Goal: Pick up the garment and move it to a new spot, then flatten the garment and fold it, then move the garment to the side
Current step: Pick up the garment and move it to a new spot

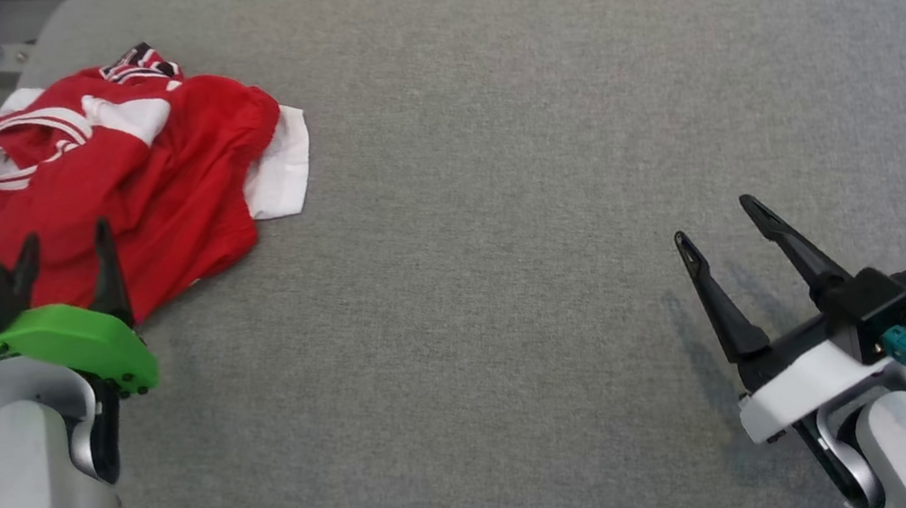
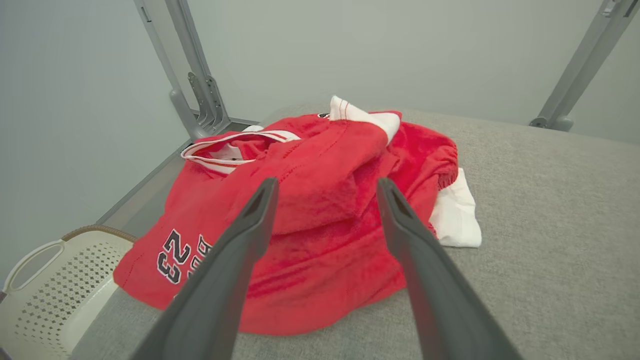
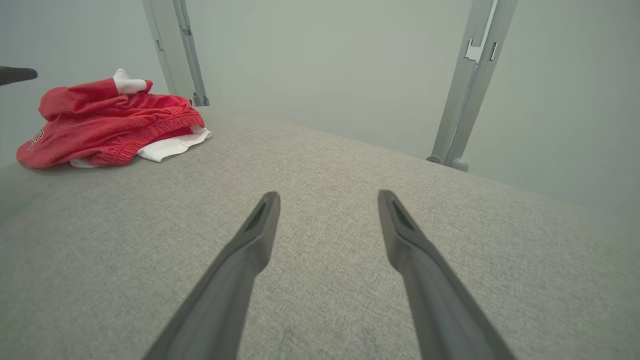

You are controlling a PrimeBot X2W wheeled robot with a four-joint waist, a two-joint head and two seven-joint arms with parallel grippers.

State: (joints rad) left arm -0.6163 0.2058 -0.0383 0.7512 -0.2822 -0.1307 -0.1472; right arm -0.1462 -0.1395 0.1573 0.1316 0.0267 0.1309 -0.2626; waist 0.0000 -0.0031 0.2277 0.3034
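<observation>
Most of the grey padded surface [image 1: 498, 192] lies bare: the whole middle and the robot's right side are open cloth, running to a rounded far edge and a stitched near edge. The garment [image 1: 124, 188] sits bunched in the far left corner, close to the left edge, where a pale perforated basket [image 2: 45, 290] stands just beside and below the surface. Grey metal posts [image 3: 465, 90] rise behind the far edge.

The garment is a red heap with white trim, wider across than deep in the head view, so its long axis runs roughly left to right. A white-striped opening lies at its far left, a white flap sticks out toward the open right side, and the corner printed with black and white numerals (23, seen from the left wrist) points to the near left edge.

The left gripper [image 1: 66, 232] hovers at the heap's near hem with fingers spread and nothing between them; contact with the cloth cannot be judged. The right gripper [image 1: 712, 217], fingers likewise spread and empty, is over bare surface, well apart from the garment.
</observation>
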